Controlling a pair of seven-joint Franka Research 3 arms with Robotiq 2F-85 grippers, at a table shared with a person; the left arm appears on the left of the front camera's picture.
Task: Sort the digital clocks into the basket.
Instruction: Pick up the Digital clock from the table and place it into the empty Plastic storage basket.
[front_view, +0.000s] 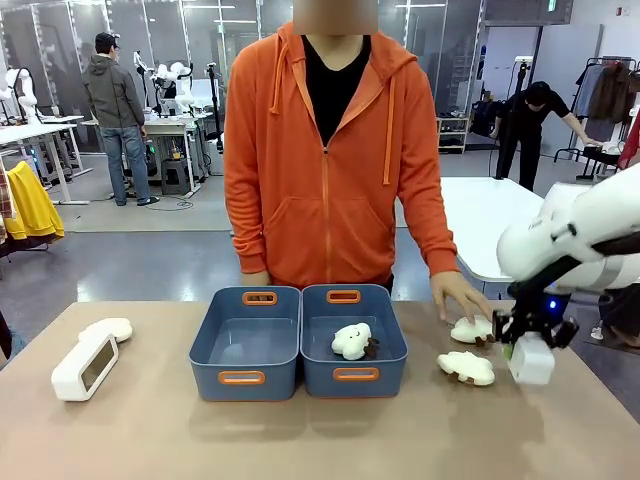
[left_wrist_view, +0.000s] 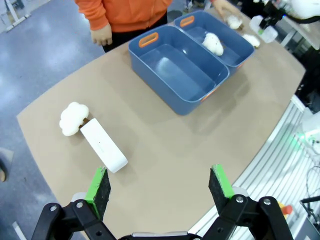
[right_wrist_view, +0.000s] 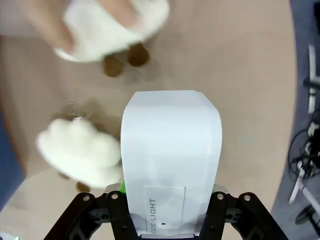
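1. Front view, your right side: the right tool (front_view: 527, 346) is clamped on one white rounded-rectangular plastic digital clock (front_view: 532, 366), well apart from the tubs. Whether the clock has left the tan bench (front_view: 300, 440) you cannot tell.
2. The second white plastic clock (front_view: 85, 367) stands untouched at the bench's left end, just beside a cream cloud-shaped plush toy (front_view: 107, 328).
3. Your left tool (left_wrist_view: 160, 172) hovers above that end, jaws wide, with nothing between them.
4. Neither slate-blue rectangular plastic tub holds a clock yet. The left tub (front_view: 250, 342) is bare and the right tub (front_view: 398, 345) carries one cloud plush (front_view: 352, 341).
5. The person's hand (front_view: 462, 297) rests on another plush (front_view: 472, 330) near the gripped clock.
6. By my reading you are at the first carry — one clock gripped but not delivered, one not yet picked — so both drops remain.
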